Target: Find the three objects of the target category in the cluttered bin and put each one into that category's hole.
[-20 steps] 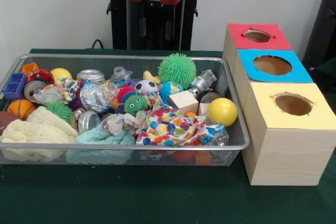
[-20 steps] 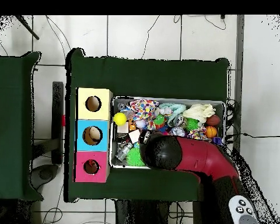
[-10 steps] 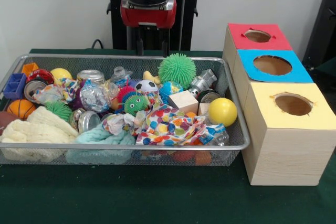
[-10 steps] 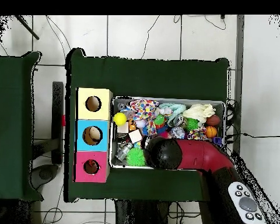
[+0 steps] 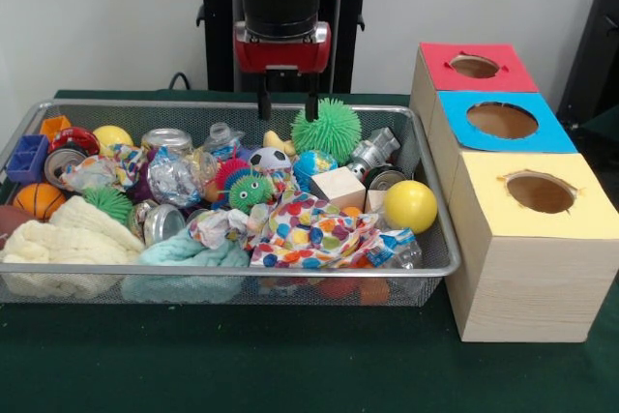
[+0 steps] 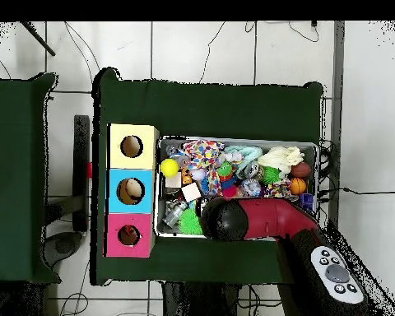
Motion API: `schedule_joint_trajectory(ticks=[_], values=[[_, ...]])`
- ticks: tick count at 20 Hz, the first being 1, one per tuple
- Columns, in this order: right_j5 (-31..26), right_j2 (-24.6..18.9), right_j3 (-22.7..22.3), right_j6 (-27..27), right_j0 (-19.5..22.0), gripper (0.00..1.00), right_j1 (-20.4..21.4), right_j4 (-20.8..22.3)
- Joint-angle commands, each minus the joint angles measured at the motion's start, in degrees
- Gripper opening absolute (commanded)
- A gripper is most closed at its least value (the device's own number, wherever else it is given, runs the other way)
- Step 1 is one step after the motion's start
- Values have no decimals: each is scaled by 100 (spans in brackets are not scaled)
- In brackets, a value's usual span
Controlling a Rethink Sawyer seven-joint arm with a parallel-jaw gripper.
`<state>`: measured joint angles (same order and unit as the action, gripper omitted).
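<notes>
A wire mesh bin (image 5: 426,176) (image 6: 239,143) holds several toys, cans and cloths. My gripper (image 5: 286,109) hangs open above the bin's back rim, over a small yellow toy (image 5: 278,143) and just left of the green spiky ball (image 5: 327,130) (image 6: 191,220). Nothing is between its fingers. A soccer ball (image 5: 269,159), a globe ball (image 5: 314,165), a wooden cube (image 5: 338,187) (image 6: 189,192) and a yellow ball (image 5: 410,205) (image 6: 169,167) lie nearby. Beside the bin stand three boxes with holes: red (image 5: 475,66) (image 6: 129,235), blue (image 5: 502,120) (image 6: 130,191) and yellow (image 5: 541,192) (image 6: 132,146). In the overhead view the arm (image 6: 258,222) hides the gripper.
Crushed cans (image 5: 166,139), a foil wad (image 5: 175,179), a basketball (image 5: 39,200), blue and orange blocks (image 5: 27,157), a dotted cloth (image 5: 314,229), a teal cloth (image 5: 189,258) and a cream knit cloth (image 5: 58,244) fill the bin. Green cloth covers the table (image 5: 290,365).
The gripper has come down from the top edge toward the bin's back in the front view. The bin's contents have not moved.
</notes>
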<state>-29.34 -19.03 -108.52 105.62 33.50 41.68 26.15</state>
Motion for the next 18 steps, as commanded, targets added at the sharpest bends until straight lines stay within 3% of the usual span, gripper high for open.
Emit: schedule_joint_trajectory(ticks=[1,10,18], values=[[229,-460,-130,-602,193,100,-122,443],[260,-401,-238,-592,421,100,-184,733],[301,-370,-302,-410,495,100,-487,896]])
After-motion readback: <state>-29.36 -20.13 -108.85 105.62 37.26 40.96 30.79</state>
